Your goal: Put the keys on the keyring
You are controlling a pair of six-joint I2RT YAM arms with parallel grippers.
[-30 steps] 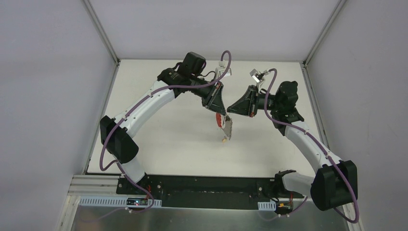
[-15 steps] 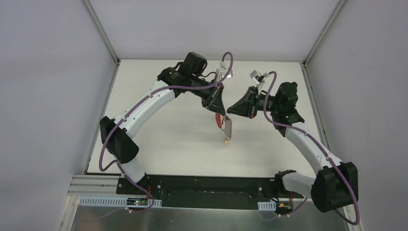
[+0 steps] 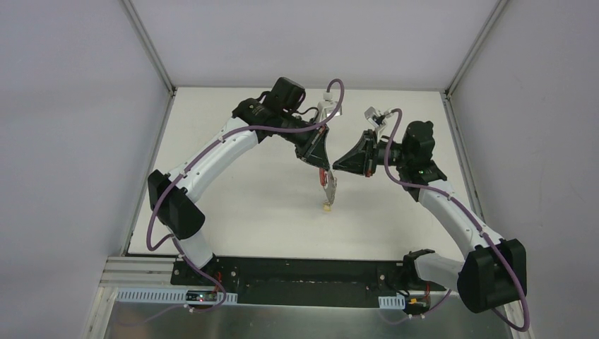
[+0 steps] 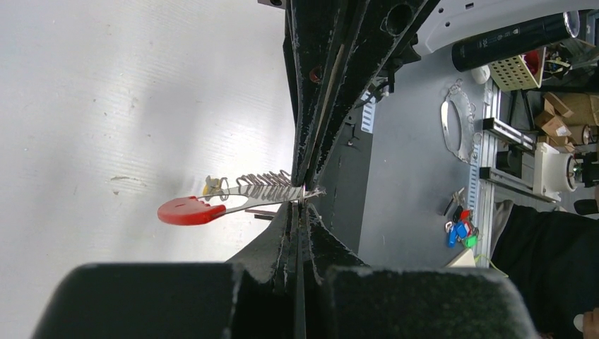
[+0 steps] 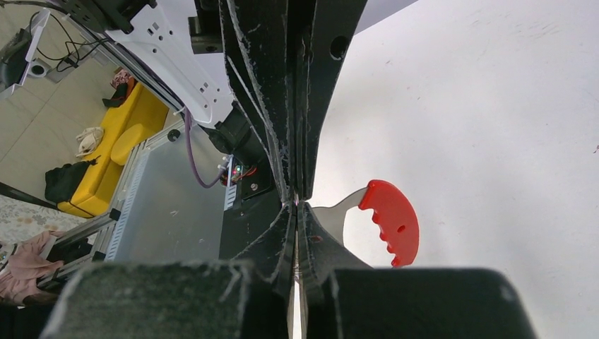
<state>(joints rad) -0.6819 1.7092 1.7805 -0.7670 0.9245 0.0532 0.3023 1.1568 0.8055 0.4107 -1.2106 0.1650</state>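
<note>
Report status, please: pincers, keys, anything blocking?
Both shut: left pincer, right pincer, tips meeting on strap of keys. Bunch hangs beneath. No keyring visible. Nothing blocking.

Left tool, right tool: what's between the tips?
Grey strap end of the keys, where left tool and right tool tips meet. Both wrist views show it.

Keys [image 3: 329,189]: bunch of small silver keys + rings in row, one yellow-headed, joined to curved strap [image 5: 388,219] w/ red grip and grey metal arm. Bunch off desk [image 3: 247,205], hanging approx. vertical at centre, yellow head lowest; contact w/ desk not determinable. Grey strap end pinched at tips of left fingers [image 4: 318,106]; also runs into tips of right fingers [image 5: 282,106]. Keyring: too small to make out.
</note>
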